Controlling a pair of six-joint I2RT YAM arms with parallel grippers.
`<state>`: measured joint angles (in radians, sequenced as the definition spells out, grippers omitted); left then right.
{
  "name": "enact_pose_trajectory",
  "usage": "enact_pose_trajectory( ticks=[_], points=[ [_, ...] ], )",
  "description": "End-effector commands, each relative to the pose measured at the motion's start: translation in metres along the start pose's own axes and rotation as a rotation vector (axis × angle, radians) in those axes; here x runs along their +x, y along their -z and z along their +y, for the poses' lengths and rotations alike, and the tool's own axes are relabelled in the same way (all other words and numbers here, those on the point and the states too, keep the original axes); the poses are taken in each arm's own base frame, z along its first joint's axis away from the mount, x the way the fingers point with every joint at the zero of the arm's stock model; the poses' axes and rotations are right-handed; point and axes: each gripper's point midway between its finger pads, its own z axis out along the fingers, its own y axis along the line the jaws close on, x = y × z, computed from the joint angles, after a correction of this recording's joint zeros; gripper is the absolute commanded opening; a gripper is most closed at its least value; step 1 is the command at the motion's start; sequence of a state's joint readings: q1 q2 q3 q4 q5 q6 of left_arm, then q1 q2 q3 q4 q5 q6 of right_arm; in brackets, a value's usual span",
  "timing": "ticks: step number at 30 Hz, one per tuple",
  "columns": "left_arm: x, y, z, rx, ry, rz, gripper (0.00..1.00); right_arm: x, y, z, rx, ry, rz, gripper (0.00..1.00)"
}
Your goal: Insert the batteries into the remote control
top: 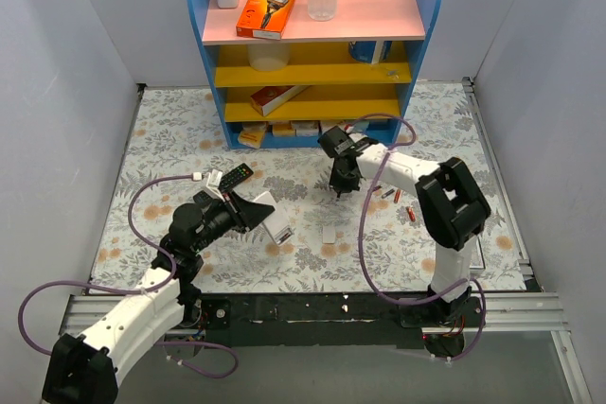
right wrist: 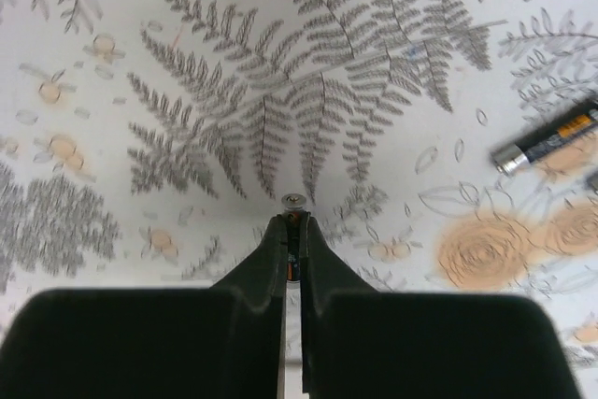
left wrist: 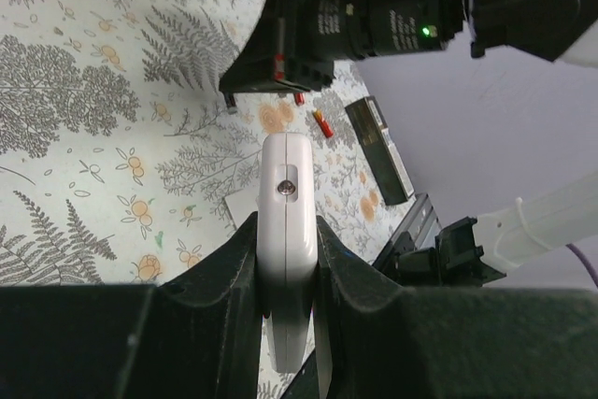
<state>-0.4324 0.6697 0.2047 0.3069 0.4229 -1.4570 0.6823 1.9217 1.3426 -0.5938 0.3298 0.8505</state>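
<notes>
My left gripper [top: 266, 211] is shut on the white remote control [top: 276, 218] and holds it edge-on above the table. In the left wrist view the remote [left wrist: 286, 195] stands upright between the fingers [left wrist: 220, 273], with a small screw on its end. My right gripper [top: 342, 186] points down at the floral mat. In the right wrist view it [right wrist: 292, 227] is shut on a thin battery [right wrist: 293, 203] whose silvery end pokes out at the tips. Loose batteries [top: 394, 196] lie to its right. One of them [right wrist: 547, 137] shows in the right wrist view, and a red-ended one [left wrist: 322, 123] in the left wrist view.
A black remote [top: 230, 177] lies behind the left gripper. A small white flat piece [top: 329, 233] lies on the mat between the arms. The blue shelf unit [top: 317, 44] stands at the back. A dark flat slab [left wrist: 378, 151] lies near the front rail.
</notes>
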Motion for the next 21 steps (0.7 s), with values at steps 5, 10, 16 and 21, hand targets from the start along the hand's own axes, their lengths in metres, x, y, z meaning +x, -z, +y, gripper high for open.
enact_pose_trajectory(
  ticks=[5,10,16,21],
  points=[
    [-0.037,0.006,-0.008,0.063,0.134,-0.269,0.08,-0.031,0.100,0.043,-0.405,-0.004,-0.195,0.01],
    [-0.045,0.003,-0.013,0.121,0.230,-0.314,0.09,-0.027,0.151,0.058,-0.608,-0.034,-0.269,0.01],
    [-0.054,-0.004,-0.018,0.162,0.233,-0.340,0.08,-0.012,0.209,0.085,-0.832,-0.062,-0.356,0.01],
    [-0.072,-0.009,-0.020,0.153,0.202,-0.400,0.08,-0.013,0.234,0.093,-0.871,-0.111,-0.455,0.01]
  ],
)
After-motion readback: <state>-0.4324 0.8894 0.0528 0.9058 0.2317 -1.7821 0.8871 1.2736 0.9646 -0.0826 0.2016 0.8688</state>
